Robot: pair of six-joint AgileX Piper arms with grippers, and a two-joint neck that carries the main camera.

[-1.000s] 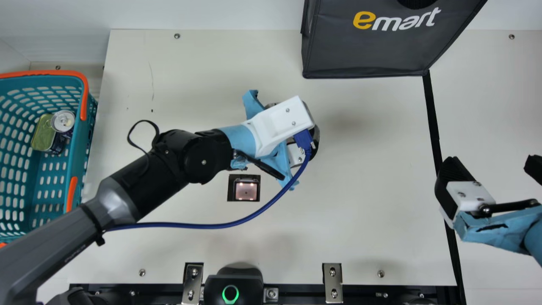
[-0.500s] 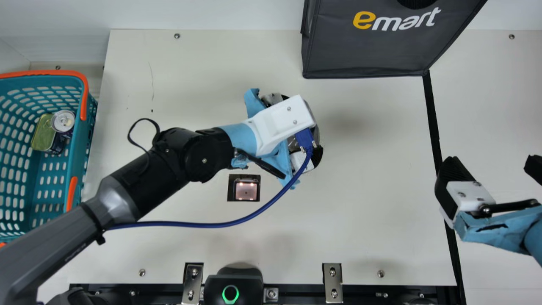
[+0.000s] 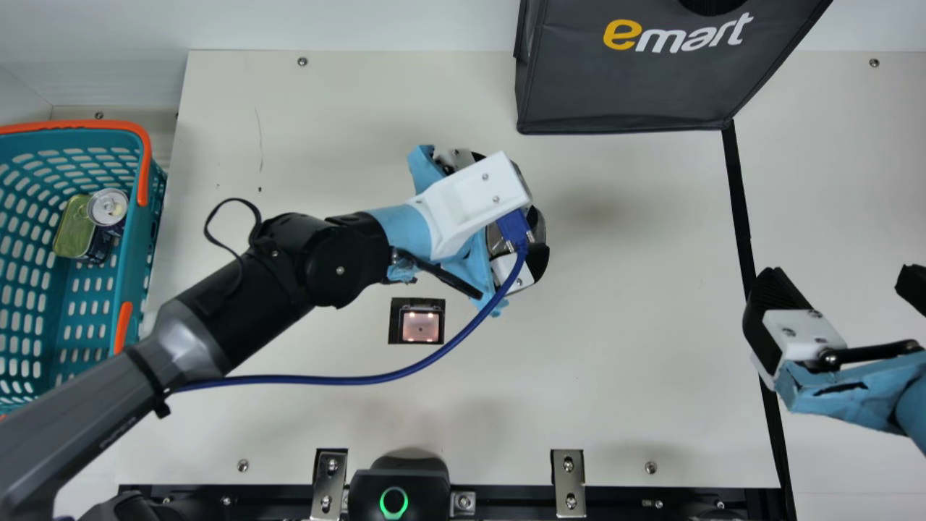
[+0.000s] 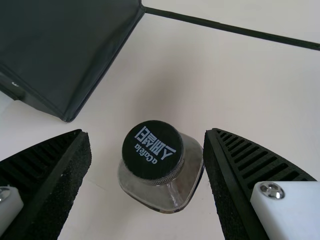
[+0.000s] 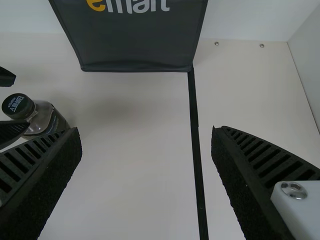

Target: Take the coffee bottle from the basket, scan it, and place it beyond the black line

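Black-capped and glassy, the coffee bottle (image 4: pixel 172 192) stood upright on the tabletop (image 3: pixel 636 325), well left of the black line (image 3: pixel 739 202). The left claw (image 3: pixel 510 208) was over it, open, its ribbed fingers spread to either side; a gap parted one finger from the bottle, while whether the other touched it could not be told. Just to the right of the black line, the right claw (image 3: pixel 841 282) was open too, its fingers wide apart.

Farther left of the line than the bottle, the square scanner (image 3: pixel 421 325) was set into the tabletop, its lights glowing. Farthest left of the line sat the teal basket (image 3: pixel 135 246), with a silver-topped can (image 3: pixel 108 207) and a gold-lidded tin (image 3: pixel 73 230) inside. The dark grey bag (image 3: pixel 622 87) stood to the left of the line's far end, its corner right beside it.
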